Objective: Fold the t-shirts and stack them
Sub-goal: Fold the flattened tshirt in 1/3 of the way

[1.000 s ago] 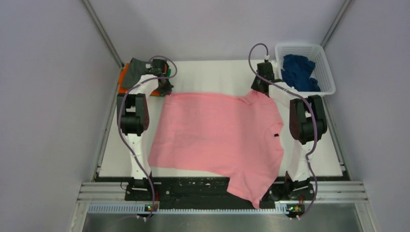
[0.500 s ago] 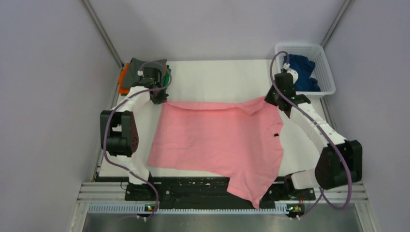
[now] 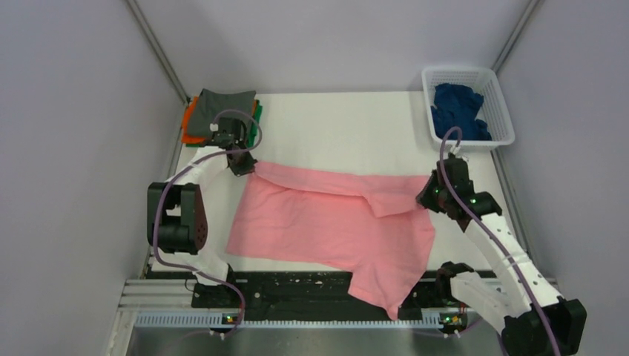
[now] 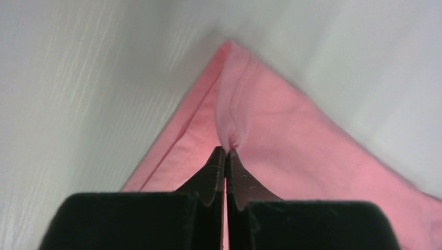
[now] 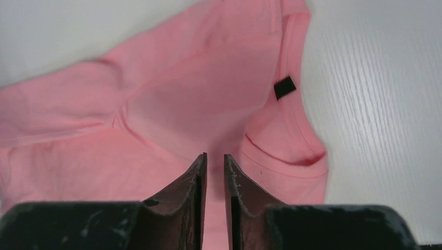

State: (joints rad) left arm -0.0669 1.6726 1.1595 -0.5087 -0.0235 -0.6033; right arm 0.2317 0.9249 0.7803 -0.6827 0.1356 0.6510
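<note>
The light pink t-shirt (image 3: 326, 222) lies spread on the white table, its far edge lifted and drawn towards me. My left gripper (image 3: 243, 165) is shut on its far left corner, and the cloth bunches at the tips in the left wrist view (image 4: 225, 151). My right gripper (image 3: 431, 197) is opening and has let go of the shirt by the collar, over a thick fold. A folded pile stands at the back left: grey t-shirt (image 3: 226, 104) on top, orange t-shirt (image 3: 189, 124) and green t-shirt (image 3: 257, 124) edges under it. The navy t-shirt (image 3: 456, 107) is crumpled in the basket.
The white lattice basket (image 3: 460, 72) stands at the back right corner. The pink shirt's near sleeve (image 3: 382, 293) hangs over the table's front edge onto the black rail. Grey walls close in both sides. Bare table (image 3: 341, 126) shows behind the shirt.
Both grippers have pulled the pink shirt's far edge towards me. The right arm moved much further than the left, and a folded band now lies along the far side.
</note>
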